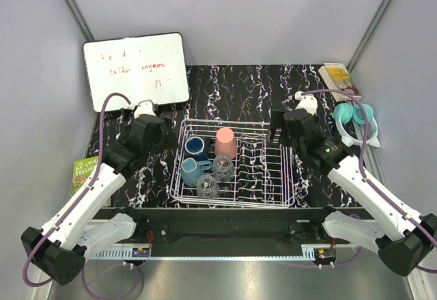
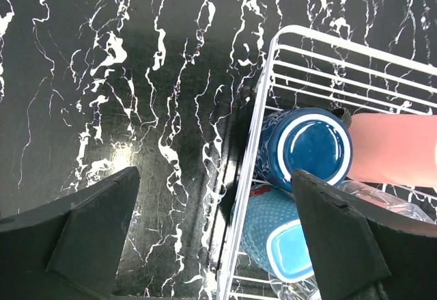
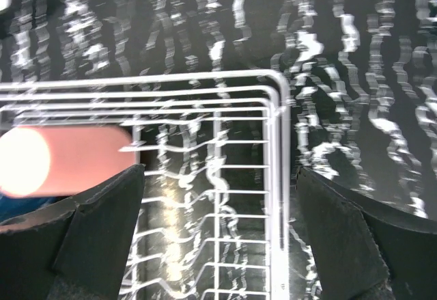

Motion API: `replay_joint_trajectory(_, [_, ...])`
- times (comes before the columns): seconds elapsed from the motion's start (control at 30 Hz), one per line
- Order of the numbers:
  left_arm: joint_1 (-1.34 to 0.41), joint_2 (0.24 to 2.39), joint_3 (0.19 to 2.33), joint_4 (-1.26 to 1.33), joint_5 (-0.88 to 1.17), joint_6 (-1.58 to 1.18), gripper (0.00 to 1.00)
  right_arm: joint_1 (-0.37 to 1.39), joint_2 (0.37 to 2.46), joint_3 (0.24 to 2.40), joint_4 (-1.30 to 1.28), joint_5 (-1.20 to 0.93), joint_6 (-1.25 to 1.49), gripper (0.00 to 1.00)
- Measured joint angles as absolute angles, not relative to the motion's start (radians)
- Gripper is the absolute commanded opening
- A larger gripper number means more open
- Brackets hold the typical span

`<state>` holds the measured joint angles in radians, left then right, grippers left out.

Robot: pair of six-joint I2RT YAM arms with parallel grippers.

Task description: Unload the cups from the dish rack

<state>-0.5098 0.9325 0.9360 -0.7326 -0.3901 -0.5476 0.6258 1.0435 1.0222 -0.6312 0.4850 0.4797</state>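
Note:
The white wire dish rack (image 1: 273, 197) stands mid-table. In it are a dark blue cup (image 1: 195, 146), a teal mug (image 1: 192, 171), a salmon-pink tumbler (image 1: 226, 143) and two clear glass cups (image 1: 223, 168) (image 1: 207, 186). My left gripper (image 1: 162, 128) is open and empty above the rack's left rim; its view shows the rim (image 2: 254, 136), the blue cup (image 2: 311, 147), the teal mug (image 2: 276, 235) and the tumbler (image 2: 392, 148). My right gripper (image 1: 278, 130) is open and empty over the rack's far right corner (image 3: 276, 95); the tumbler (image 3: 65, 160) shows at the left of its view.
A whiteboard (image 1: 136, 70) leans at the back left. A book (image 1: 338, 78) and teal headphones (image 1: 354, 120) lie at the right edge. A green booklet (image 1: 83, 171) sits off the table's left side. Black marbled tabletop (image 1: 232, 88) surrounds the rack.

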Motion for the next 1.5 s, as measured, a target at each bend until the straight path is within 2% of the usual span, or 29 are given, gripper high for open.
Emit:
replay_joint_trajectory(0.2, [-0.510, 0.945, 0.936, -0.733, -0.380, -0.535, 0.99, 0.627, 0.935, 0.942, -0.546, 0.348, 0.465, 1.00])
replay_joint_trajectory(0.47, [-0.548, 0.944, 0.936, -0.740, -0.345, -0.503, 0.99, 0.627, 1.028, 0.976, -0.575, 0.352, 0.457, 1.00])
replay_joint_trajectory(0.97, [-0.739, 0.953, 0.839, -0.758, -0.345, -0.583, 0.99, 0.627, 1.054, 0.975, -0.574, 0.356, 0.464, 1.00])
replay_joint_trajectory(1.5, [-0.846, 1.060, 0.828, -0.714, -0.358, -0.630, 0.99, 0.627, 1.071, 0.960, -0.567, 0.354, 0.472, 1.00])
